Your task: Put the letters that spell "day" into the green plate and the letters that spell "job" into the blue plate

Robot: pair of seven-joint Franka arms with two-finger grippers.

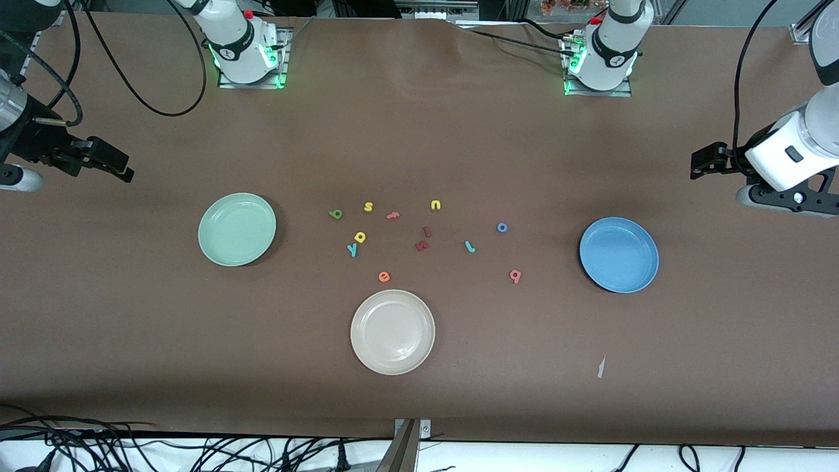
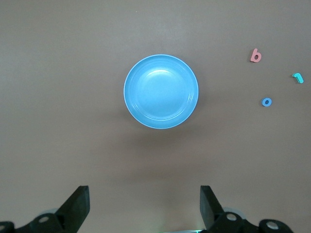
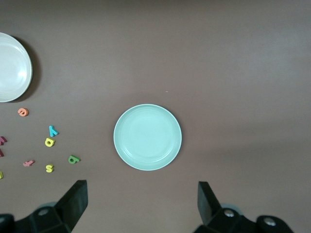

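Both plates empty: green plate (image 1: 236,229) mid-left of front view, blue plate (image 1: 619,254) mid-right. All six task letters (image 1: 360,236) lie loose between them. Left gripper (image 2: 144,206) and right gripper (image 3: 141,204) wide, holding nothing.

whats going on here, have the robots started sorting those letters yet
Not yet. The left hand hangs open over the table by the blue plate, and the right hand hangs open by the green plate; neither holds anything. Both plates are bare. The d, a, y, j, o and b all lie on the table between the plates.
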